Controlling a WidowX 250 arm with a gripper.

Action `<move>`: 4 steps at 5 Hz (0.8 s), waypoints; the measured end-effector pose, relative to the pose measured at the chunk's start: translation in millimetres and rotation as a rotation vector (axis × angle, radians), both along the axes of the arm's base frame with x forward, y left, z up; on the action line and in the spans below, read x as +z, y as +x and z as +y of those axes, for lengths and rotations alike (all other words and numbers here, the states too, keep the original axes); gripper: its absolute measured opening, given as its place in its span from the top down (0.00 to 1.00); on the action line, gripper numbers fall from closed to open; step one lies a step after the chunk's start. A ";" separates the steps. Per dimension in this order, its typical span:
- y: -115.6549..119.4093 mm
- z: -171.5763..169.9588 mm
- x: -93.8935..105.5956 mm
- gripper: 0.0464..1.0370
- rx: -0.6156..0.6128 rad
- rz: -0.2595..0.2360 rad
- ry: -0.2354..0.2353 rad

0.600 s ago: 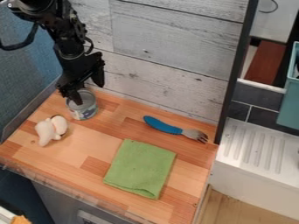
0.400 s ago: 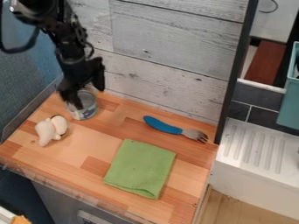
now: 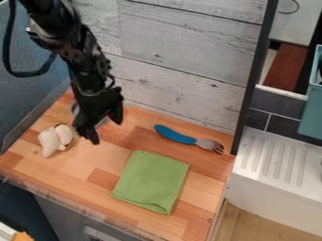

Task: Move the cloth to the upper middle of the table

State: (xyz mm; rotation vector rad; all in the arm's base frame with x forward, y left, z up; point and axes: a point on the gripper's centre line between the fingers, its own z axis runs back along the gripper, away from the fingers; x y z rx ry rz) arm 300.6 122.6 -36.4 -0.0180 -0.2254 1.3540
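Lying flat and folded into a neat pad, the green cloth (image 3: 151, 181) rests on the near side of the wooden bench (image 3: 94, 162), right of its middle, with nothing on top to pin it down. Folded like that, it should offer layered edges to pinch, though a shallow grip might lift just one layer and let the rest unfold. Just beyond it, a blue-handled fork (image 3: 175, 136) lies on its own, tines to the right; it sits close to the cloth's likely path, so lifting rather than dragging seems wiser.

The pincer (image 3: 106, 131) hangs left of the cloth and beyond it, spread wide and holding nothing, pointing down, probably set that way for a grasp to come. The step in hand looks like the approach, with the move itself not yet done.

Behind the pincer, mostly hidden, stands a can (image 3: 75, 108); whatever it holds cannot be made out. The white toy (image 3: 48, 141) lies just left of the pincer, near enough to be knocked by a low sweep. Off to the right, past the bench, are a teal bin (image 3: 310, 110) with something dark inside and a ridged white drainboard (image 3: 277, 155).
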 end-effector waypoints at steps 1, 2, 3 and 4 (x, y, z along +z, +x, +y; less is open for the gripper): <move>-7.1 -21.5 -9.3 0.04 -0.002 -0.005 -0.033; -5.0 -50.6 -12.9 0.04 -0.048 -0.010 -0.065; -3.1 -78.5 -21.8 0.04 -0.113 -0.008 -0.071; -1.4 -100.9 -24.9 0.04 -0.110 -0.030 -0.072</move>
